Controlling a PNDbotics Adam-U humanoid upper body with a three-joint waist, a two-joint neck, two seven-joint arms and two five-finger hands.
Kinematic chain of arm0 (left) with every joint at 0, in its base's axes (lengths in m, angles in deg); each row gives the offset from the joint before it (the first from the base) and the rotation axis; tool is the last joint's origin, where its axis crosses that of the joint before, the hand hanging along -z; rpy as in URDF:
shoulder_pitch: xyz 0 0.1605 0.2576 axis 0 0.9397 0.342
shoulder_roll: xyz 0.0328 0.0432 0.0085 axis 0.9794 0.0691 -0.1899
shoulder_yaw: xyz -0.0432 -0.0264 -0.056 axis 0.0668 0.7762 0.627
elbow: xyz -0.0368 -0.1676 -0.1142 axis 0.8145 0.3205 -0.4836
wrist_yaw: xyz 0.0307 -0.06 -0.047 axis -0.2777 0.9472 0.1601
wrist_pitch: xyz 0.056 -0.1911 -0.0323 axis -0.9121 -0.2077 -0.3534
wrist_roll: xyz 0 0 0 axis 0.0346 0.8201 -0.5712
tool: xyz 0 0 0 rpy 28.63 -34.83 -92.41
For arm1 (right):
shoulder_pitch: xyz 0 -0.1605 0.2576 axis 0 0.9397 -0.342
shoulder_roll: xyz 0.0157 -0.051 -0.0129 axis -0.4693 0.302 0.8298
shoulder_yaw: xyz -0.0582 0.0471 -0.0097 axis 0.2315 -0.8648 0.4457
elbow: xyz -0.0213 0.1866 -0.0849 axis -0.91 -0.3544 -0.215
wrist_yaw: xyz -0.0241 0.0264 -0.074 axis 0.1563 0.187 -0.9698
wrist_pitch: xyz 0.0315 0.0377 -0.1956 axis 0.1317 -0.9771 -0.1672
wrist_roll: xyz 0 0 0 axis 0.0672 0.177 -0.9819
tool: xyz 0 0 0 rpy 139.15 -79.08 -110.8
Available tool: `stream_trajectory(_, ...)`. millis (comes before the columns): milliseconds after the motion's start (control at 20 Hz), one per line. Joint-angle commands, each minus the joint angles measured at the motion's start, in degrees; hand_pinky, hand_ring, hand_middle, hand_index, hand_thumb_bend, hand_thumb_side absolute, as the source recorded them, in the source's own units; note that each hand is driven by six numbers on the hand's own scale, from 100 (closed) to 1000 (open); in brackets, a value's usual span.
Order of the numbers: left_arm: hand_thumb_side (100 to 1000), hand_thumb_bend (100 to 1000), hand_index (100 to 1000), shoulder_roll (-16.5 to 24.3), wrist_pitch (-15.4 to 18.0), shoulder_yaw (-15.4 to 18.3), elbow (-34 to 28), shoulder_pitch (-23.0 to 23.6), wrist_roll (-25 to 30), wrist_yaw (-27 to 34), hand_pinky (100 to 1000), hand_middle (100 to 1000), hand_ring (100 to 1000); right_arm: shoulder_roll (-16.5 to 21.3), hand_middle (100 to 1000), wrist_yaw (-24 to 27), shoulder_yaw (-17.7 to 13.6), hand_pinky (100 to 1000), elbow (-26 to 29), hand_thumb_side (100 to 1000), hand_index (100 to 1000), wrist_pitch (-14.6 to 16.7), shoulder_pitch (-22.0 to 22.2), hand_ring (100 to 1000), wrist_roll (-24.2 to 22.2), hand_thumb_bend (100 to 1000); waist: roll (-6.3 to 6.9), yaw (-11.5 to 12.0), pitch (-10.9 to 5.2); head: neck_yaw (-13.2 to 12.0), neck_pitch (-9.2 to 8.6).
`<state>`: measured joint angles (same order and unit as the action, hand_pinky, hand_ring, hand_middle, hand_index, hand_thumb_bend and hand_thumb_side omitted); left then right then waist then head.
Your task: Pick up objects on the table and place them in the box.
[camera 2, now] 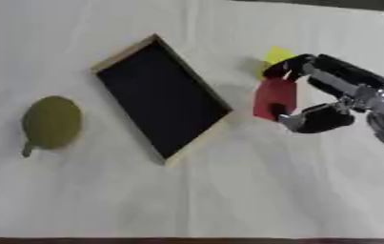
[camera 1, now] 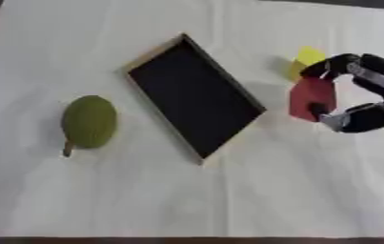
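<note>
A shallow wooden box [camera 1: 155, 55] with a black inside lies askew in the middle of the white cloth and holds nothing. My right hand [camera 2: 332, 97] comes in from the right, its fingers and thumb curled round a red block [camera 1: 311, 97], just right of the box's right rim. A yellow block [camera 1: 308, 58] lies on the cloth behind the red one, partly hidden by my fingers. A green pear-like fruit [camera 1: 87, 122] with a short stem rests on the cloth left of the box. My left hand is not in sight.
The white cloth [camera 1: 228, 200] covers the whole table, with a dark edge along the bottom and at the upper corners.
</note>
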<state>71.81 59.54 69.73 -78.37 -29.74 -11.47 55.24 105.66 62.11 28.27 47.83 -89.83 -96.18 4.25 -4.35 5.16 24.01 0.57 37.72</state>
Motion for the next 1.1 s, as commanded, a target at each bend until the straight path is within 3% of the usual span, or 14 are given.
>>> stream_trajectory(50,551,130,802,0.42,-0.12,-0.06,-1.01,-0.06,0.19,-0.06,728,766,727,2.66,341,0.22,-1.05,857,3.43,100,849,0.19,-2.01,508,-0.88,100,0.21,-0.06,-1.58,-0.05,-0.33)
stream_trajectory(300,551,129,802,0.52,-0.24,-0.17,-1.01,0.14,0.32,0.03,728,767,727,1.90,344,0.13,0.95,850,4.81,100,835,0.22,-7.35,510,-3.98,100,0.08,-0.03,-2.03,0.34,-0.09)
stream_trajectory(500,553,127,802,0.51,-0.33,-0.29,-1.01,0.24,0.47,0.15,728,768,728,-1.24,348,-1.11,4.14,849,3.61,100,833,0.81,-13.02,513,-7.42,100,0.00,0.18,-2.19,0.56,-0.03)
stream_trajectory(750,554,126,802,0.44,-0.38,-0.39,-1.01,0.28,0.62,0.31,728,768,727,-6.65,351,-3.18,7.87,850,-0.27,100,833,1.75,-19.01,516,-11.06,100,-0.16,0.41,-2.23,1.07,0.19)
stream_trajectory(1100,557,123,802,0.19,-0.40,-0.59,-1.01,0.08,0.89,0.57,729,769,727,-13.53,363,-7.96,10.84,852,-7.80,111,839,3.53,-22.88,525,-13.09,100,-0.24,0.99,-2.01,1.85,0.09)
